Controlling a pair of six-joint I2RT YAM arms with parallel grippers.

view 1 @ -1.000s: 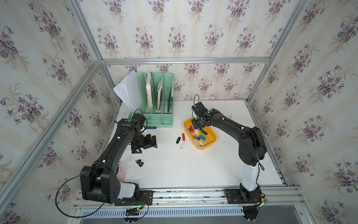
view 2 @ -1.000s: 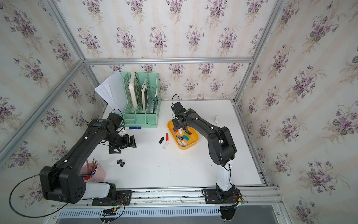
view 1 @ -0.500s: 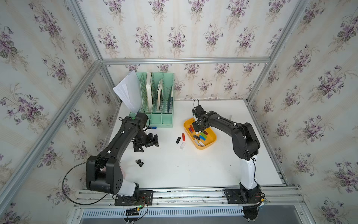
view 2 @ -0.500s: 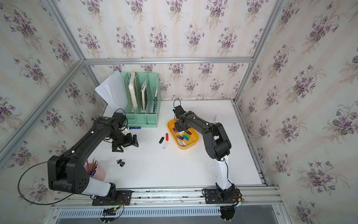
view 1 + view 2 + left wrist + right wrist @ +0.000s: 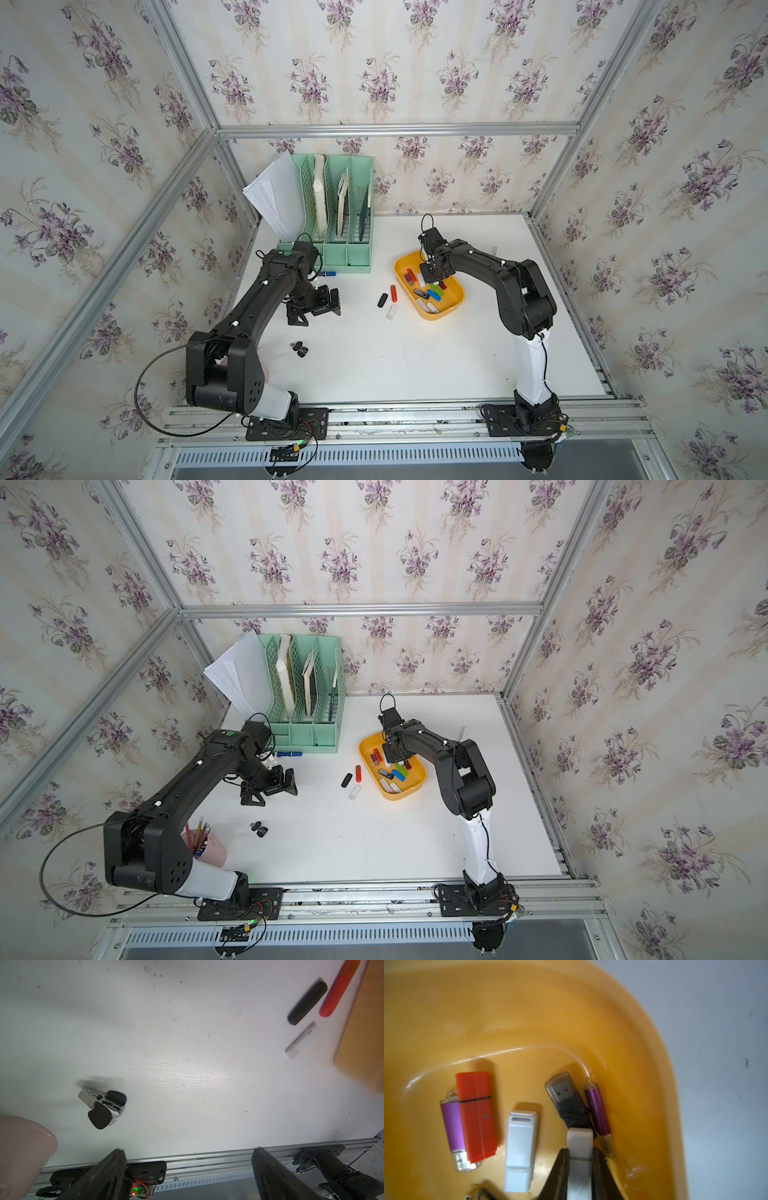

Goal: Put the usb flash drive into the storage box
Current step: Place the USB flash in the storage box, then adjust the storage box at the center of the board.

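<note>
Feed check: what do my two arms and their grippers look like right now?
Both are matte black jointed links on a white lower segment: left arm, right arm. A black cable loops out beside the left base, and a green indicator glows on the left arm. The left gripper and right gripper have black tapered fingers.

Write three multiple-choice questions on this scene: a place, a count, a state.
1. Where is the right gripper?
A. over the storage box
B. over the file organizer
C. beside the pencil cup
2. How many flash drives lie on the table outside the box?
A. one
B. three
C. five
3. The left gripper is:
A. open and empty
B. shut on a pen
C. shut on a pencil
1 A: its held white drive hangs over the yellow floor.
2 B: black drive, red drive, loose white drive.
3 A: jaws wide apart, nothing between.
</note>
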